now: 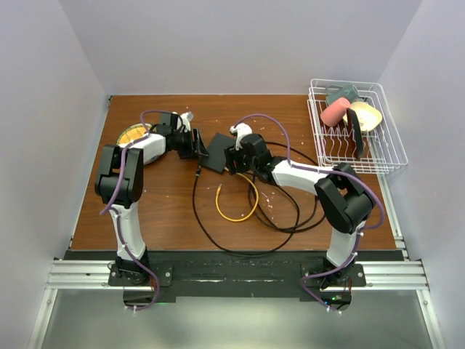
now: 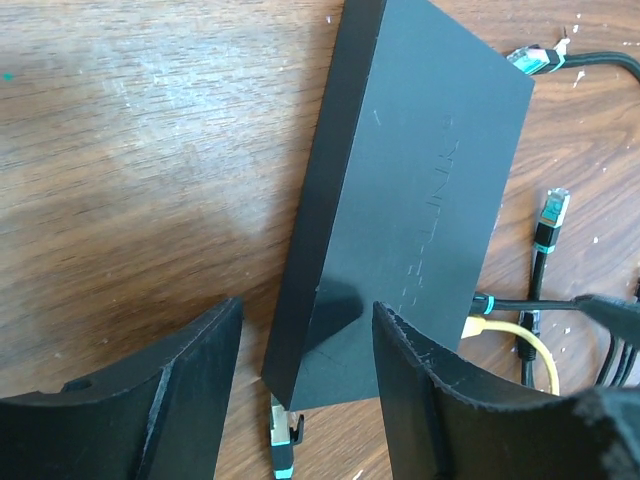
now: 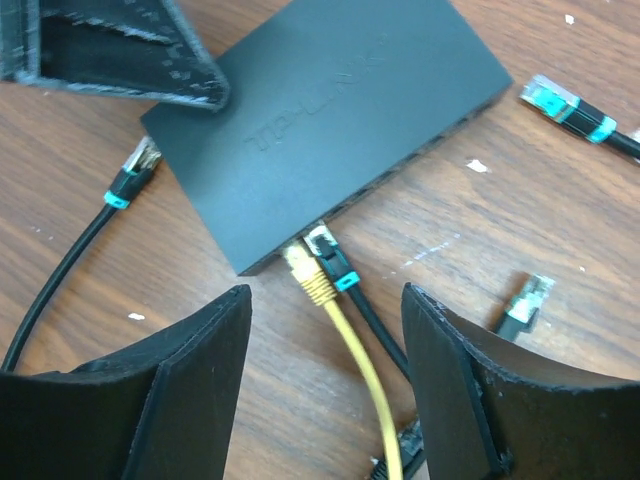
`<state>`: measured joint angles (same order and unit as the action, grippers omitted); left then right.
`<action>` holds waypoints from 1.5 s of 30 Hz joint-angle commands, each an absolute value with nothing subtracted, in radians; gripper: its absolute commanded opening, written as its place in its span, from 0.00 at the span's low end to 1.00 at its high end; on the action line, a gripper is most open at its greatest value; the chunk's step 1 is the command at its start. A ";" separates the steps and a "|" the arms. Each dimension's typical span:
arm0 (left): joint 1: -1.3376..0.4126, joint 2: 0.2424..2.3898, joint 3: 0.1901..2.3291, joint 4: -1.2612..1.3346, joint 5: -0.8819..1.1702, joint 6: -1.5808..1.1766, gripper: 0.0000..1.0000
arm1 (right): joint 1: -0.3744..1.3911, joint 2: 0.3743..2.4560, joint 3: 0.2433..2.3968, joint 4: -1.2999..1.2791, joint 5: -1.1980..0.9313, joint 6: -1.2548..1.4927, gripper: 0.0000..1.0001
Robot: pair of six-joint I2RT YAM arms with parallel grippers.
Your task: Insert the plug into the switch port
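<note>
Switch port (image 3: 312, 235), at one end of the row along the long edge of the flat dark box (image 3: 330, 110), has the yellow plug (image 3: 300, 265) with its tip against it. A black plug (image 3: 325, 245) with a teal band is just beside it. I cannot tell whether either is fully seated.

Nearest the arm bases, the yellow cable (image 1: 236, 207) and black cables (image 1: 290, 211) loop over the wooden surface (image 1: 160, 211). Beyond them, mid-surface, the right fingers (image 3: 200, 370) stand wide apart and hold nothing, with the yellow cable running between them. Loose black plugs (image 3: 560, 105) lie around the box.

At the box's left end the left fingers (image 2: 180, 390) are parted too, with the box's corner between them; whether they touch it is unclear. Farther left a yellow plate (image 1: 133, 134) lies under the left arm. A white wire rack (image 1: 349, 82) of dishes stands far right.
</note>
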<state>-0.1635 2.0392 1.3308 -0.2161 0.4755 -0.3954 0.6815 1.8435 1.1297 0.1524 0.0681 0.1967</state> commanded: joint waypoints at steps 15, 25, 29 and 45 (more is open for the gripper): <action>-0.153 1.948 1.322 -0.318 0.462 -0.321 0.60 | 0.574 1.813 1.233 0.003 0.169 0.290 0.61; -0.160 1.959 1.315 -0.304 0.482 -0.322 0.60 | 0.554 1.873 1.232 -0.080 0.222 0.318 0.56; -0.164 1.951 1.307 -0.290 0.491 -0.325 0.60 | 0.555 1.922 1.244 -0.080 0.212 0.328 0.52; -0.204 1.859 1.289 -0.229 0.532 -0.330 0.60 | 0.554 1.970 1.256 -0.086 0.221 0.318 0.00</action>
<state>-0.1902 1.9419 1.2938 -0.2836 0.4984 -0.3370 0.5541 1.9694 1.2312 -0.0753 0.2104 0.3218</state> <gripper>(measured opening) 0.600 0.039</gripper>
